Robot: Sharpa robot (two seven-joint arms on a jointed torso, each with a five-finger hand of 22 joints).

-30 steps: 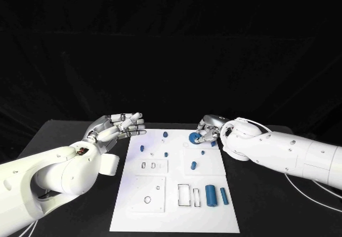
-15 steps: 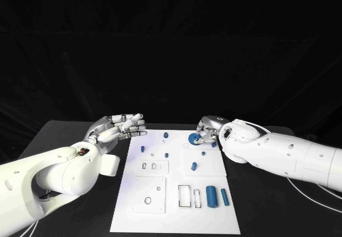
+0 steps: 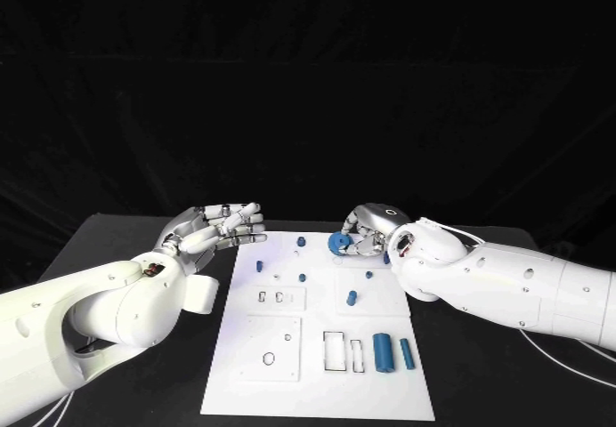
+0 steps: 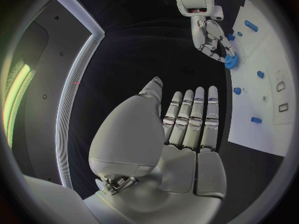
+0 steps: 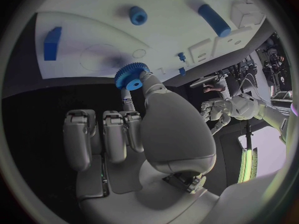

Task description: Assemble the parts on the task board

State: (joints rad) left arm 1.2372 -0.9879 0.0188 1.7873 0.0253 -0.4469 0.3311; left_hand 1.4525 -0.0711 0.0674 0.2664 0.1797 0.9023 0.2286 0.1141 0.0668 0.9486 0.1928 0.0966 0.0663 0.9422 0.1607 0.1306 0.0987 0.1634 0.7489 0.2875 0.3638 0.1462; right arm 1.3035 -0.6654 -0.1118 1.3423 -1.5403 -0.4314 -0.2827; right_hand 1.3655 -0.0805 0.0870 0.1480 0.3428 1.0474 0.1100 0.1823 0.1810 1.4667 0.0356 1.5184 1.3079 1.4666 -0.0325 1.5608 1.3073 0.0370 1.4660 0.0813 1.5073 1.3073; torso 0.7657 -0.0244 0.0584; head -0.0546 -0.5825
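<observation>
Gear [image 5: 131,76] sits pinched in right hand [image 3: 368,229] fingertips above task board [image 3: 308,382].

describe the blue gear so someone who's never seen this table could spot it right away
Start at the white task board in the middle of the black table and go to its far right corner, where the right hand reaches in. The blue gear is pinched in that hand's fingers. Unlike the plain blue pegs and bars nearby, it is a toothed disc with a centre hole.
</observation>
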